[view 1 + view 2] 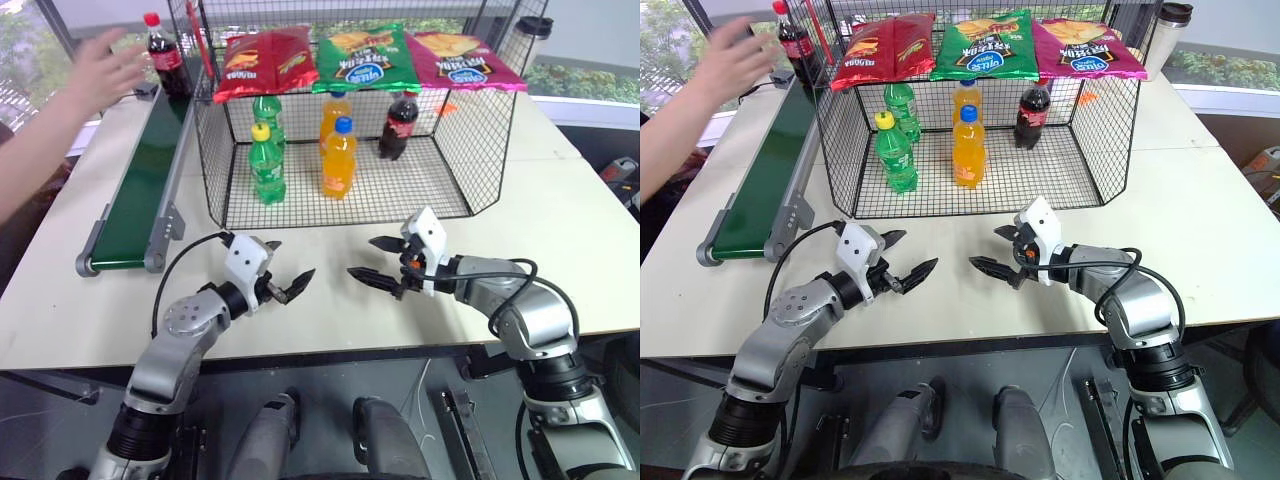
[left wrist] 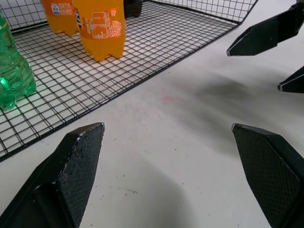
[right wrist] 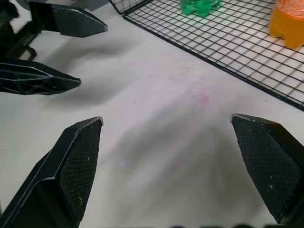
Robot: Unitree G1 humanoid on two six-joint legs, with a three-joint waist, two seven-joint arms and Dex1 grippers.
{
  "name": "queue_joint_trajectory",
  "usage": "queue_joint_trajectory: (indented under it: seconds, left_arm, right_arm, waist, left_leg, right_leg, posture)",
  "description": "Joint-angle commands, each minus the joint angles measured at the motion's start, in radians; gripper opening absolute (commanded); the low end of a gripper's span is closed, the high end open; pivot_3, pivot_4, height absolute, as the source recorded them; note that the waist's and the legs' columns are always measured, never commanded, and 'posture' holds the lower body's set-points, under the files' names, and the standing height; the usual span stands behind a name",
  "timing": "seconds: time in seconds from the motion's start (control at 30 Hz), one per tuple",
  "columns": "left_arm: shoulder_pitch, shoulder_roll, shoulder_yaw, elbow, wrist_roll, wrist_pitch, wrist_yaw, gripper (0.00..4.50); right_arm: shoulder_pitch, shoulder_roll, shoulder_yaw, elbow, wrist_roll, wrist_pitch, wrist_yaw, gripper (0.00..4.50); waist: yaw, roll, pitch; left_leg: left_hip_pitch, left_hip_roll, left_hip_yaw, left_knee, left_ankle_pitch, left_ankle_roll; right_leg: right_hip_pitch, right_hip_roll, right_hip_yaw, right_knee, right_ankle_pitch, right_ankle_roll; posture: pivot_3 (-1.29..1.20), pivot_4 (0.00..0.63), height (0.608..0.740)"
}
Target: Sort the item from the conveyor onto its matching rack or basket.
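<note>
Over white table, left gripper and right gripper face, spread wide, empty

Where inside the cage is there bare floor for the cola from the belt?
The wire cage floor is bare along its front right, before the cola bottle already inside. The left and middle are crowded by green bottles and orange bottles.

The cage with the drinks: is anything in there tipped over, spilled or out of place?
Nothing stands out. In the cage the green, orange and cola bottles all stand upright, grouped by colour, and three chip bags lie across its top. No spills show.
</note>
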Motion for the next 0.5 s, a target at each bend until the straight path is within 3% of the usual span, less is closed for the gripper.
queue_joint_trajectory:
  seconds: [0.03,0.17,0.27,0.4,0.5]
  left_arm:
    - [-0.006,0.036,0.064,-0.096,-0.03,0.023,0.001,4.5]
    - [-0.001,0.092,0.171,-0.178,-0.103,0.089,-0.005,4.5]
    - [-0.006,0.155,0.336,-0.215,-0.188,0.166,0.003,4.5]
    - [-0.018,0.19,0.524,-0.2,-0.289,0.242,0.051,4.5]
    - [-0.009,0.212,0.596,-0.187,-0.305,0.264,0.08,4.5]
  right_arm:
    - [-0.035,-0.015,-0.005,-0.088,0.038,0.004,0.028,4.45]
    - [-0.061,-0.025,-0.007,-0.141,0.067,0.025,0.053,4.45]
    - [-0.097,-0.031,0.0,-0.176,0.093,0.03,0.076,4.45]
    - [-0.139,-0.028,0.016,-0.2,0.115,0.028,0.102,4.45]
    - [-0.158,-0.023,0.025,-0.201,0.121,0.025,0.11,4.45]
  waist:
    - [0.0,0.0,0.0]
    - [-0.003,0.0,0.0]
    - [-0.002,0.0,0.0]
    - [-0.003,0.0,0.0]
    - [0.0,0.0,0.0]
  left_leg:
    - [0.0,0.0,0.0,0.0,0.0,0.0]
    - [0.0,0.001,0.0,-0.001,0.0,0.0]
    - [0.0,0.001,-0.001,-0.001,0.0,0.0]
    - [0.0,0.001,-0.001,-0.001,0.0,0.0]
    - [0.0,0.001,-0.001,-0.001,0.0,0.0]
  right_leg:
    - [0.0,0.0,0.0,0.0,0.0,0.0]
    - [-0.001,0.0,0.0,0.0,0.0,0.0]
    - [0.0,0.0,-0.001,0.0,0.0,0.0]
    - [-0.001,0.0,-0.001,0.0,0.0,0.0]
    - [0.0,0.0,-0.001,-0.001,0.0,0.0]
  posture:
    - [0.0,0.15,0.738]
    - [0.0,0.15,0.738]
    - [0.0,0.15,0.738]
    - [0.0,0.15,0.738]
    - [0.0,0.15,0.738]
